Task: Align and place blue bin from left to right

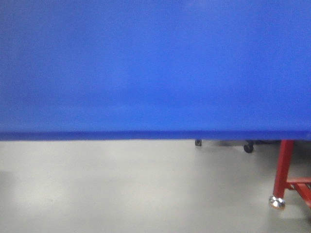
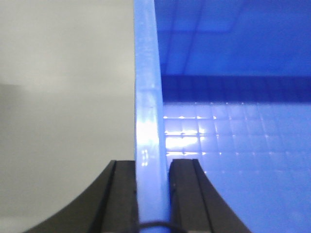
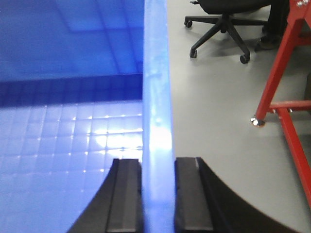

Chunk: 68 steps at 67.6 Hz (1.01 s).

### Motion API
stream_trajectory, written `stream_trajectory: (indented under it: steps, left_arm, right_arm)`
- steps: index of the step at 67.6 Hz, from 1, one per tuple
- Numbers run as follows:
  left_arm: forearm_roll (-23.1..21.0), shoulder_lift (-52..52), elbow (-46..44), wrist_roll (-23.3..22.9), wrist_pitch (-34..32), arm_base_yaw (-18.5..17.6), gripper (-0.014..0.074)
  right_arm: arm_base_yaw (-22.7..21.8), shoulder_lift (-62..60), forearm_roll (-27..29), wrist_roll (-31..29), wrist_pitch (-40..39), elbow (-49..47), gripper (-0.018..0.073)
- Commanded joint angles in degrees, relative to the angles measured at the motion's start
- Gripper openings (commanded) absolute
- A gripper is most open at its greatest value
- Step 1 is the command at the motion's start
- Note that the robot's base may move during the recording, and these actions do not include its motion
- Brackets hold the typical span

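The blue bin (image 1: 155,68) fills the upper part of the front view, its lower edge held above the grey floor. In the left wrist view my left gripper (image 2: 153,167) is shut on the bin's left rim (image 2: 146,97), one black finger (image 2: 124,194) outside and one inside over the gridded bin floor (image 2: 243,155). In the right wrist view my right gripper (image 3: 158,165) is shut on the bin's right rim (image 3: 156,73), with the gridded floor (image 3: 63,145) to its left. Neither gripper shows in the front view.
A red metal frame leg (image 1: 283,170) with a round foot (image 1: 277,202) stands on the grey floor (image 1: 121,189) at the right, also the red frame (image 3: 279,73) in the right wrist view. A black office chair base (image 3: 221,29) with castors stands behind it.
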Motion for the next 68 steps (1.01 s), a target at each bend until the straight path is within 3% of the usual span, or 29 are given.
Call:
stream_trajectory:
  steps: [1, 68]
  left_arm:
    - [0.82, -0.61, -0.7, -0.31, -6.62, -1.09, -0.0111]
    - [0.82, -0.61, -0.7, -0.31, -6.73, -1.09, -0.0111]
  right_arm:
    - [0.57, -0.45, -2.08, 0.36, -6.8, -0.67, -0.0081]
    - [0.57, -0.45, -2.08, 0.36, -6.98, -0.67, -0.0081]
